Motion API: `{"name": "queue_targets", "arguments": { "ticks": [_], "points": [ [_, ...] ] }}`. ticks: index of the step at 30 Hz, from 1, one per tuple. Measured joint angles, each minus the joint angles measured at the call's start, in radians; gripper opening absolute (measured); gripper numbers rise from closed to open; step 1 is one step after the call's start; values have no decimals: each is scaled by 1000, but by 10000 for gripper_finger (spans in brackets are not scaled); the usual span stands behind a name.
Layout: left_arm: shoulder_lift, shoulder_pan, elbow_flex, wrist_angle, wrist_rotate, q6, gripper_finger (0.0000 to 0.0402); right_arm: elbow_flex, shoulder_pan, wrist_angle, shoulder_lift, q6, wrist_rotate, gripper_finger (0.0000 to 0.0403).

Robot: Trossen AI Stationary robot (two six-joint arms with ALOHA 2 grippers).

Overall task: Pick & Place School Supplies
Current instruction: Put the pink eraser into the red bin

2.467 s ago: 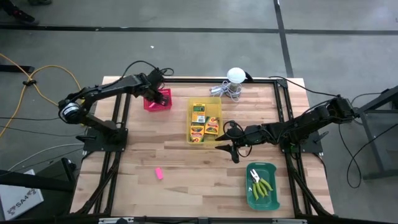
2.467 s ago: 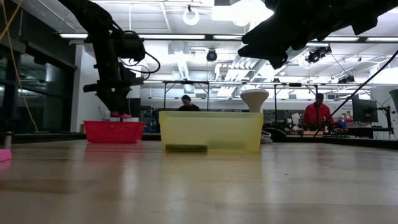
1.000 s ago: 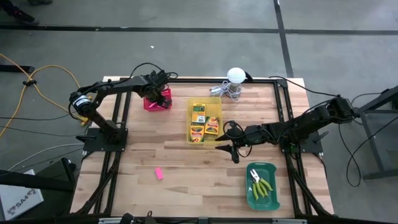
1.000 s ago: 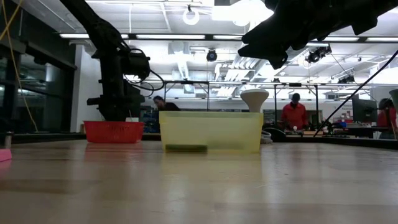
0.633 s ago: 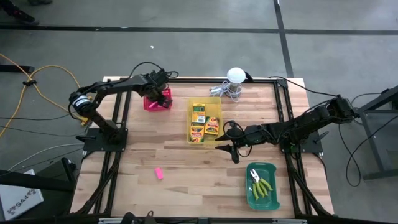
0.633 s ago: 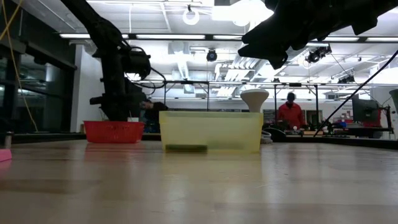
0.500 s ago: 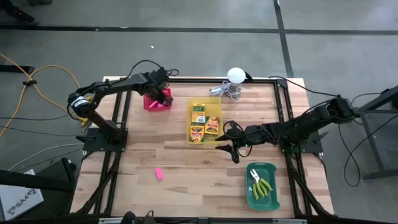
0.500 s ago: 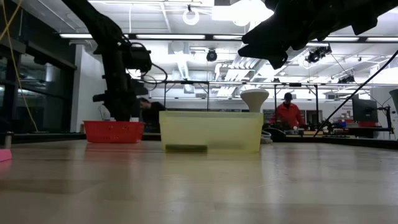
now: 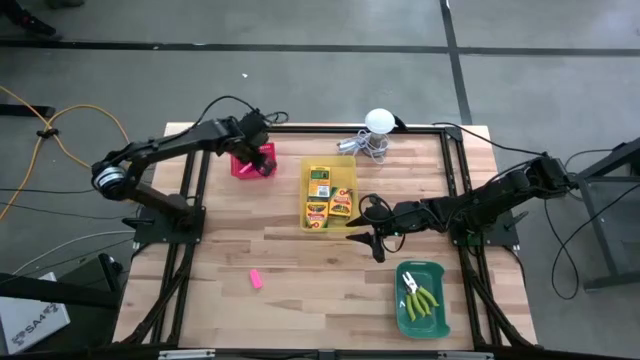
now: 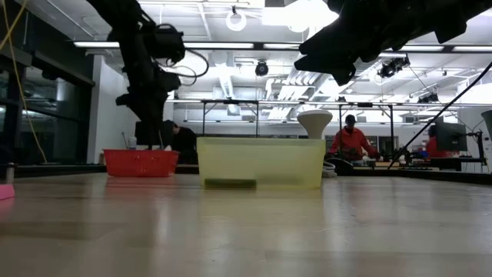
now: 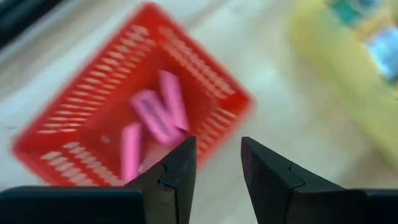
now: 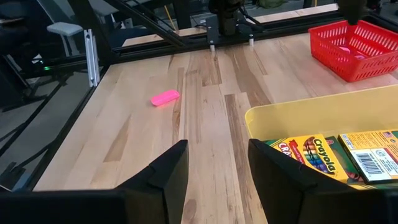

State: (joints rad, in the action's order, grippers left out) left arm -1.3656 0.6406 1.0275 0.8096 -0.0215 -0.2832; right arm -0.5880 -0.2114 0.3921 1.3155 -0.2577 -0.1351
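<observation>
Left pincer (image 9: 262, 155) hangs over the red bin (image 9: 250, 166) at the back-left of the bench (image 9: 300, 270), fingers (image 11: 180, 168) apart w/ nothing between them. In the left wrist view a few pink erasers (image 11: 158, 115) lie inside that bin, right below the empty pincer. One more pink eraser (image 9: 256, 279) lies by itself on the bare bench, front-left, well apart from everything else.

Yellow bin (image 9: 329, 195) sits mid-bench w/ the crayon boxes (image 9: 322, 197) in it; the right wrist view shows them lying flat. Right pincer (image 9: 366, 242) is just off the yellow bin's front-right corner, open and empty, up off the bench in the low view. Green bin (image 9: 423, 299) is front-right w/ the two yellow-green handled tools (image 9: 420, 295) in it. White bulb-shaped lamp w/ a coiled cord is at the back edge. Ppl in the room behind, one in a red top (image 10: 350, 142).
</observation>
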Motion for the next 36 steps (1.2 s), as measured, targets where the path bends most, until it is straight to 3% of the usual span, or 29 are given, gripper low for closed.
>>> {"name": "queue_targets", "arguments": {
  "ticks": [8,20,25,32,36],
  "points": [
    [74,-245,0,14,113,96,122,0,0,-1,0,0,0,156],
    [87,-668,0,-16,93,113,122,0,0,-1,0,-1,0,156],
    [77,-821,0,-35,40,114,122,0,0,-1,0,-3,0,156],
    [26,-979,0,-35,11,164,122,0,0,-4,0,-4,0,156],
    [-26,-1025,-1,-32,8,118,122,0,0,-9,0,-8,4,156]
  ]
}}
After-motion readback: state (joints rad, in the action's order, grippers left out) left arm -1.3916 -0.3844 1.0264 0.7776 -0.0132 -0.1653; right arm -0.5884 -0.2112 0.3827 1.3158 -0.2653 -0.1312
